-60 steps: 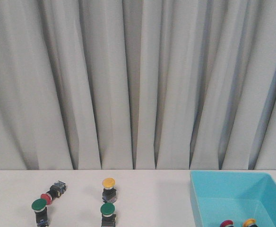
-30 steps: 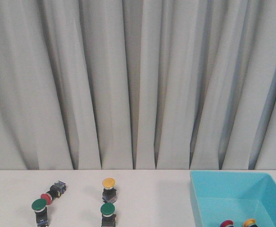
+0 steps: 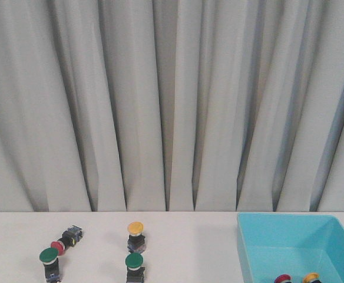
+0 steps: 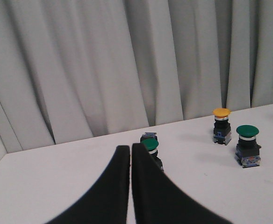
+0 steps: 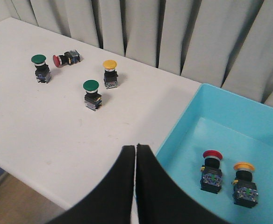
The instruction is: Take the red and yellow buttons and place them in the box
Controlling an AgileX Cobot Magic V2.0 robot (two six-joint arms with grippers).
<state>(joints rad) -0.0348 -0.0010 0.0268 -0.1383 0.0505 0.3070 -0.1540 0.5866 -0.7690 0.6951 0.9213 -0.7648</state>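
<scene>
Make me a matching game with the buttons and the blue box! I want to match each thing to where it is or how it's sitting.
Things:
1. red button on the table
2. yellow button on the table
3. red button with the yellow one beside it
4. box

Descriptions:
A. standing upright, behind a green button
B. lying on its side
C. holding two buttons
D. standing inside the box

Pairs: 1-B, 2-A, 3-D, 4-C

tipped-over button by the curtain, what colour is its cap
Red: the tipped-over button shows clearest in the right wrist view.
</scene>
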